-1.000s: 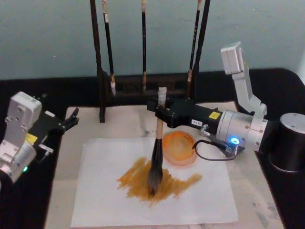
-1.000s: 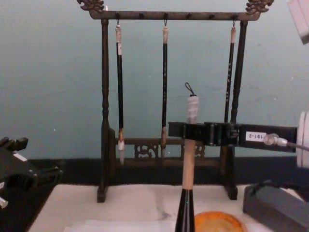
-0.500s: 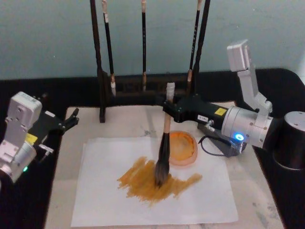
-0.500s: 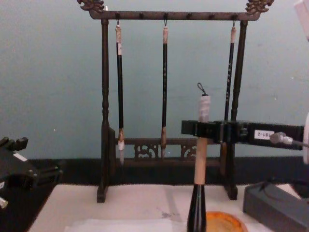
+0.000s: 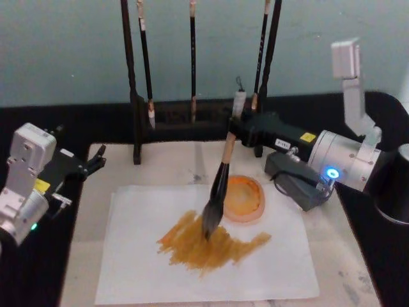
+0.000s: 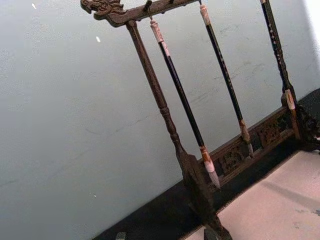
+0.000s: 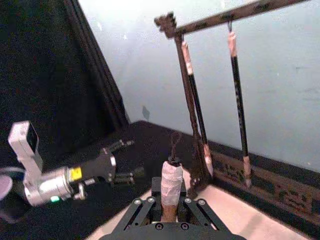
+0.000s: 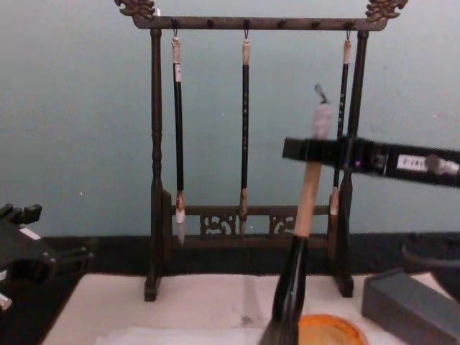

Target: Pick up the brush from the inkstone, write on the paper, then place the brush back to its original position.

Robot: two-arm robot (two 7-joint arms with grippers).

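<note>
At centre, the tilted brush point(image 5: 220, 176) is pinched by the right gripper point(image 5: 238, 131) over the paper point(image 5: 140, 268), beside the inkstone point(image 5: 246, 198); the left gripper point(image 5: 96, 160) is parked, fingers spread, at left.

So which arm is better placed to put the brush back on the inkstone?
Right. The right gripper holds the brush just beside the inkstone; the left gripper is parked far left.

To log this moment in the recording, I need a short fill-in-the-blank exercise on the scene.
The right gripper is shut on the ____ of the brush.
The brush's bristles point down at the brown strokes on the ____.
____ slim brushes hang on the rack.
The left gripper, parked at the left, holds ____.
Missing: handle; paper; three; nothing.
</note>
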